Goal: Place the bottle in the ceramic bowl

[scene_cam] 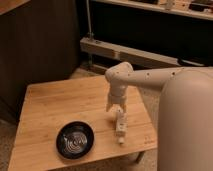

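One: How much of the task can be counted as done?

Two: None of it, judging by the scene. The bottle [120, 128] is seen lying on the bench [55, 102], right of centre. It is well apart from the bowl [75, 140], which is set at the lower left and holds nothing.

One: And the pincer?

Two: The pincer [115, 108] is held just above the bottle's upper end, with its fingers spread open. Nothing is gripped. Whether the bottle is touched cannot be told.

One: How is the bottle laid?

Two: It is laid flat, with its long axis almost straight up and down the frame. The narrow cap end is pointed toward the lower edge.

One: What is left, then?

Two: All of it, it is judged. The bottle is to be grasped, lifted, carried to the lower left and set in the bowl.
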Available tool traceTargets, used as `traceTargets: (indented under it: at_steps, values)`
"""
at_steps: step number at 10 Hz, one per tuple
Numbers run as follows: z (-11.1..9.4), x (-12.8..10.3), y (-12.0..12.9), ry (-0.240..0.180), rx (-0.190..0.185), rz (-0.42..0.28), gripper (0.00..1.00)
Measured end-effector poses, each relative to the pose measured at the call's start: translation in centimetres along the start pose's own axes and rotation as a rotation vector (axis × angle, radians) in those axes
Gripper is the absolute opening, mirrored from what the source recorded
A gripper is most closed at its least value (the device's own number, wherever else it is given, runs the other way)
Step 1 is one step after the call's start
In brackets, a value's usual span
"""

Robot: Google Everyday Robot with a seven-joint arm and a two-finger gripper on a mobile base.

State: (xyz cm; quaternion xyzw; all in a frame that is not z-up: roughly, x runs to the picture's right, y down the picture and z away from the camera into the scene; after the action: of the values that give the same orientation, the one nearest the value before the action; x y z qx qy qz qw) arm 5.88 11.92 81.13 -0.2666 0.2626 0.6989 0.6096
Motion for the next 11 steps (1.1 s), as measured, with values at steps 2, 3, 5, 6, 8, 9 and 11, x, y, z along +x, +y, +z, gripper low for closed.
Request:
traceTargets:
  at_steps: [2,3,5,6,8,9,11]
  values:
    - [0.6,0.6,-2.0,-0.001,-0.013,0.041,0.65]
    - [0.6,0.7,-2.9,-0.008,-0.019,0.063,0.65]
    - [0.5,0.5,-3.6,-0.021,-0.026,0.082,0.65]
    - [0.7,0.3,-3.9,-0.024,-0.027,0.089,0.65]
    - [1.0,-0.3,-3.9,-0.028,-0.037,0.087,0.65]
    - [1.2,-0.6,-3.6,-0.029,-0.042,0.084,0.65]
    - [1.7,-0.9,-2.7,-0.023,-0.05,0.073,0.65]
